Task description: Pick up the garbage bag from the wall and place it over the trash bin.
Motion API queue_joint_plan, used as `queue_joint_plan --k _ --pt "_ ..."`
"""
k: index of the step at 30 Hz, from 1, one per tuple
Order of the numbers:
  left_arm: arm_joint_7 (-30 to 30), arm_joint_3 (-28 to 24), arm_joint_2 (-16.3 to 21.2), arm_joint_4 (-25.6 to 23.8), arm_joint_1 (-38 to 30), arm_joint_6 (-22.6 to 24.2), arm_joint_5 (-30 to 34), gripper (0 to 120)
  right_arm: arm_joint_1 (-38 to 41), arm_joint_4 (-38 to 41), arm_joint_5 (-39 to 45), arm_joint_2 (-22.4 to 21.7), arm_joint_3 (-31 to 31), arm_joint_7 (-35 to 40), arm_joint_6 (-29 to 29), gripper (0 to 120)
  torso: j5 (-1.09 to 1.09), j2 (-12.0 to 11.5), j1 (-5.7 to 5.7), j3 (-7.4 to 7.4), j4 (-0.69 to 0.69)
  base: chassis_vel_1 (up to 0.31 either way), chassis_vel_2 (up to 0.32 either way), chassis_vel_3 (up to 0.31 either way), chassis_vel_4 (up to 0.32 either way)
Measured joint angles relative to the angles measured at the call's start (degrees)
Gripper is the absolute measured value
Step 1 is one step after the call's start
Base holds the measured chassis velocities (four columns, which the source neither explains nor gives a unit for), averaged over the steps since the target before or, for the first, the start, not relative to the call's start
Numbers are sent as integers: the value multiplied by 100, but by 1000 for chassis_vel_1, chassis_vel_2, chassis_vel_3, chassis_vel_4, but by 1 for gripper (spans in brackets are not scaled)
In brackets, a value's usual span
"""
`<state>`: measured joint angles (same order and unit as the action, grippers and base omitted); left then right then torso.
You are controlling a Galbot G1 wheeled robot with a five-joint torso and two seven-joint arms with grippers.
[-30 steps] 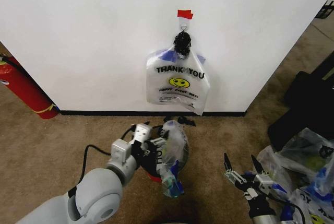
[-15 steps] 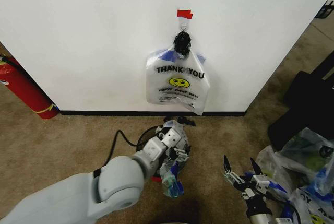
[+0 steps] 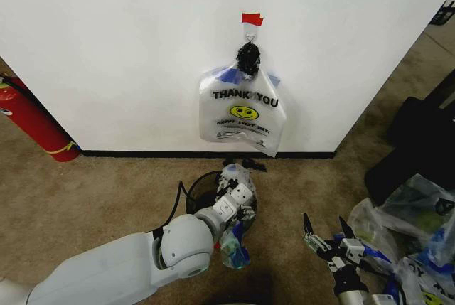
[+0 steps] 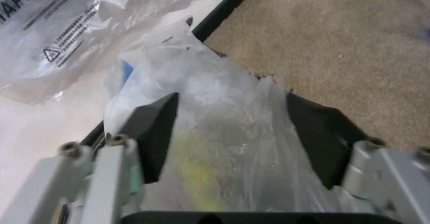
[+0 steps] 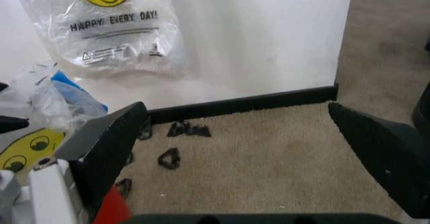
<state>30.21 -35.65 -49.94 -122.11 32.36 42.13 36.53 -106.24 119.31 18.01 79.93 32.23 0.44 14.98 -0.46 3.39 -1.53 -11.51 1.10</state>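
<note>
Garbage bag point(image 3: 234, 237): thin crinkly clear plastic with blue patches, draped over the trash bin on the carpet just in front of the wall; one fold hangs down the near side of the bin; in the left wrist view the plastic point(image 4: 228, 148) lies between the two dark fingers, with a yellow print showing through it

Trash bin point(image 3: 201, 190): round black wire-mesh basket, largely covered by the bag and the left arm; a bit of red base shows low beside the bag

Left gripper point(image 3: 238, 195): reached over the bin, in among the bag; fingers point(image 4: 156, 128) spread apart with plastic between them, neither pad visibly pinching it

Right gripper point(image 3: 325, 234): low at the right, above bare carpet, well apart from the bin; fingers point(image 5: 111, 143) wide apart, holding nothing

Wall point(image 3: 128, 49): plain white with a black baseboard point(image 3: 142, 153)

Red tape point(image 3: 252, 18): on the wall, a small hook just under it

"THANK YOU" bag point(image 3: 243, 113): whitish, yellow smiley, hanging from the hook by a dark knot

Fire extinguisher point(image 3: 32, 121): red, leaning against the wall at the far left

Small black pieces point(image 5: 176, 143): scattered on the carpet by the baseboard

Clear bags point(image 3: 419, 227): heaped at the right beside black furniture
</note>
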Motion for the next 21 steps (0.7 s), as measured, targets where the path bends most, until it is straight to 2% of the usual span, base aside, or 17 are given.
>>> queue_joint_plan --k 3,6,11,14,17,21 --pt "28 -1 -2 17 30 3 -69 48 0 0 6 -7 5 -4 -1 100 0 0 0 0 0 0 0 0 0" --pt "35 3 24 17 45 -16 -81 41 5 -8 10 -12 7 -4 -1 100 0 0 0 0 0 0 0 0 0" --pt "50 97 62 19 112 -61 -73 19 44 -26 16 -51 -5 -4 -22 100 0 0 0 0 1 0 0 0 0" --pt "62 147 83 19 141 -89 -65 13 71 -29 24 -70 -20 0 -47 100 0 0 0 0 1 0 0 0 0" --pt "83 255 150 -39 224 -117 -41 0 134 27 190 -161 -112 62 -225 100 0 0 0 0 0 0 0 0 0" --pt "138 350 208 -85 285 -148 53 0 233 157 476 -378 -324 206 -549 100 0 0 0 0 1 0 0 0 0"
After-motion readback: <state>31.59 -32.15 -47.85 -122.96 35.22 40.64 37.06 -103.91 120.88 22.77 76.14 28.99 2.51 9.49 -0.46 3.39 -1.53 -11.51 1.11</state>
